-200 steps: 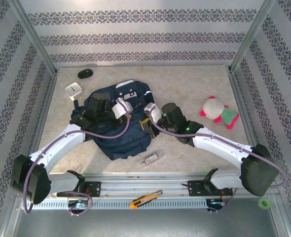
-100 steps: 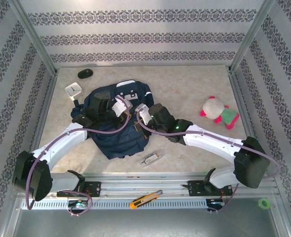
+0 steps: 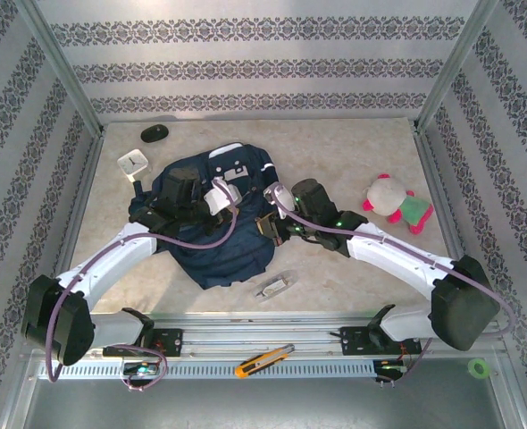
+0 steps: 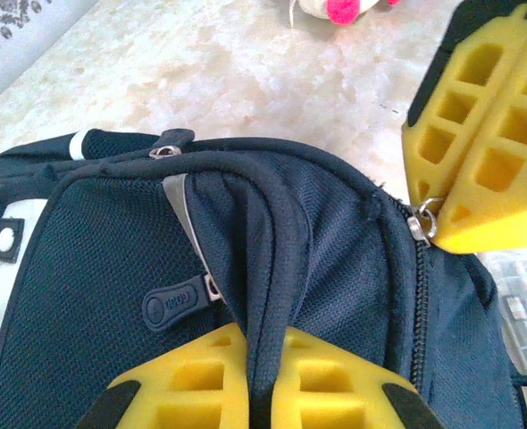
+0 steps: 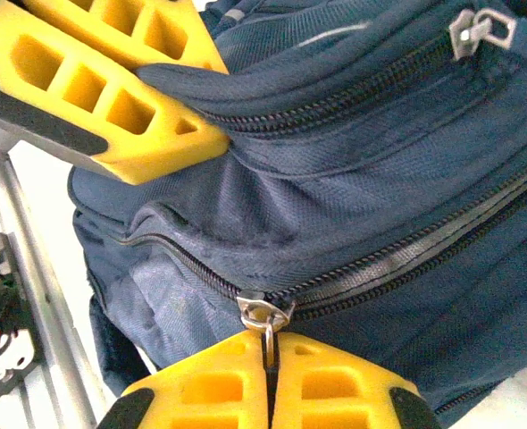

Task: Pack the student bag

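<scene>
Though pale, marbled tabletop under student bag, patterned walls.

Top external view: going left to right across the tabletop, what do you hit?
small white square object → student bag → plush toy

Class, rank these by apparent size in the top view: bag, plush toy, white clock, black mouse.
1. bag
2. plush toy
3. white clock
4. black mouse
The last two look close.
</scene>
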Tool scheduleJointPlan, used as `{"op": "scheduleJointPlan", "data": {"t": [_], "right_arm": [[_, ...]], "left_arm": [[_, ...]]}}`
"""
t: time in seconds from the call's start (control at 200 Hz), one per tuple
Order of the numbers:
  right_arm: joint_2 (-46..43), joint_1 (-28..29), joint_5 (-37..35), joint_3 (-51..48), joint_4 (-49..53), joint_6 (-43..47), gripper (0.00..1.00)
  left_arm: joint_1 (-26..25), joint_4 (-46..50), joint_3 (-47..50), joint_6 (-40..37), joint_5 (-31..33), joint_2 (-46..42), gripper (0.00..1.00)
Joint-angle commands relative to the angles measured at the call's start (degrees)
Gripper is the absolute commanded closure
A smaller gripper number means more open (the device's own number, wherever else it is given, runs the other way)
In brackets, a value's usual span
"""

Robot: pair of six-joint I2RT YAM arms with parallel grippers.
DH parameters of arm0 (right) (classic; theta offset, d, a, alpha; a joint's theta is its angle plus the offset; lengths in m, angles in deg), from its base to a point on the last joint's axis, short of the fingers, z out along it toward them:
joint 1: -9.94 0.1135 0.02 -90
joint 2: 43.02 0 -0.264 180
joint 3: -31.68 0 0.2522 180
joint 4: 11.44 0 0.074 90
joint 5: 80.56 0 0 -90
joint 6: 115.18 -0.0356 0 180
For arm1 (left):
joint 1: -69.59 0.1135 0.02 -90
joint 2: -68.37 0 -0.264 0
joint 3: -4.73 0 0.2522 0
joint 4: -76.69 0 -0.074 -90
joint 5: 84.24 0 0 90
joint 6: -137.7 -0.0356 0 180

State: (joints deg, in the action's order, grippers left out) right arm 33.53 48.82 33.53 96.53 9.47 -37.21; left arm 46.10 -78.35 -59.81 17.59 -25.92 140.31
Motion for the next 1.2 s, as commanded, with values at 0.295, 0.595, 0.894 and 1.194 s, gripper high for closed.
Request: {"op": "scheduleJointPlan", "data": {"t": [0.295, 0.595, 0.894, 1.194], "right_arm": [[0.98, -0.79, 14.05, 2.5, 0.18, -0.29, 1.0], [-0.65, -0.35, 14.6, 3.09, -0.37, -1.29, 1.0], [-1.31, -7.14, 13.63, -1.13, -1.83, -2.29, 1.0], [6.89, -16.86, 8.81, -1.43, -9.37, -6.29, 1.0]], "left_arm": [[-2.0, 3.34, -1.84, -0.85, -5.01, -4.2, 0.41], [-9.39, -0.64, -0.9, 2.53, 3.19, 0.05, 0.41], [-8.62, 11.11, -2.94, -8.45, 1.1, 0.62, 1.0], [-7.72, 17.49, -2.74, -11.99, -6.7, -2.93, 1.0]]}}
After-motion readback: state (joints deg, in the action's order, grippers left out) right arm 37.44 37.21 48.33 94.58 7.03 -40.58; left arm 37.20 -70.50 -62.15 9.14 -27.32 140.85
